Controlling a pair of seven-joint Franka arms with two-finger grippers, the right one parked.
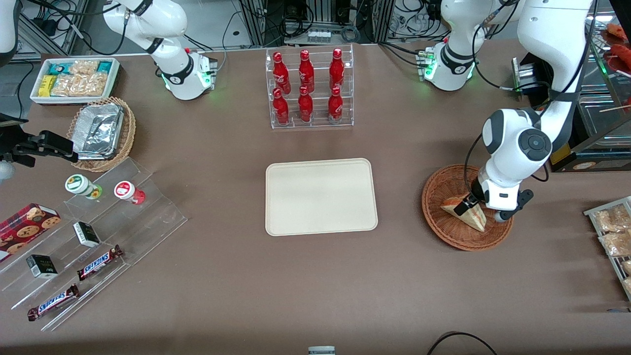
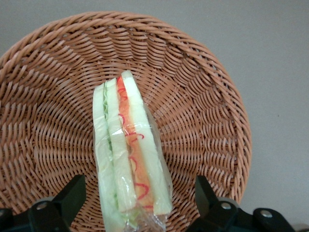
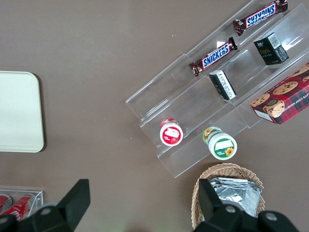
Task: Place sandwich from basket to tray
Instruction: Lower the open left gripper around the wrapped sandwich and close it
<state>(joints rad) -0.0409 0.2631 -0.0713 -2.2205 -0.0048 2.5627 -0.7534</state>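
Note:
The sandwich [image 1: 468, 217] [image 2: 129, 154], a wrapped wedge of pale bread with red-orange and green layers, stands on edge in the round reddish-brown wicker basket [image 1: 436, 197] [image 2: 43, 96]. My gripper [image 1: 467, 203] [image 2: 137, 195] is lowered into the basket and is open, one dark finger [image 2: 72, 193] on each flat side of the wedge, with a gap showing between each finger and the bread. The cream tray [image 1: 320, 197] [image 3: 19, 111] lies flat at the table's middle, toward the parked arm from the basket, with nothing on it.
A clear rack of red bottles [image 1: 309, 88] stands farther from the front camera than the tray. Bagged snacks [image 1: 611, 231] lie at the working arm's end. A clear stepped display with candy bars [image 1: 98, 261] and a paler foil-tray basket [image 1: 101, 133] sit toward the parked arm's end.

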